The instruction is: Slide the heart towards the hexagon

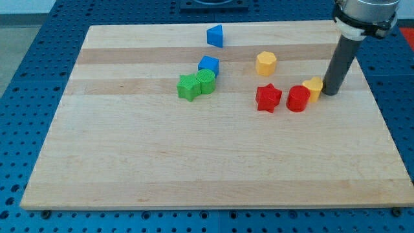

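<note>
Tip lines up behind the heart, near the board's right edge

My tip point(330, 92), a bare rod grasping nothing, touches the yellow heart-shaped block point(314, 87) from the right, probably to shove it toward the yellow hexagonal block point(266, 63) up-left

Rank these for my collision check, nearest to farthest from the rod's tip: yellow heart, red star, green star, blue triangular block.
From my tip, at the view's right:
1. Yellow heart, right beside the tip on its left.
2. Red star, further left, mid-board.
3. Blue triangular block, near the view's top.
4. Green star, farthest left.
</note>
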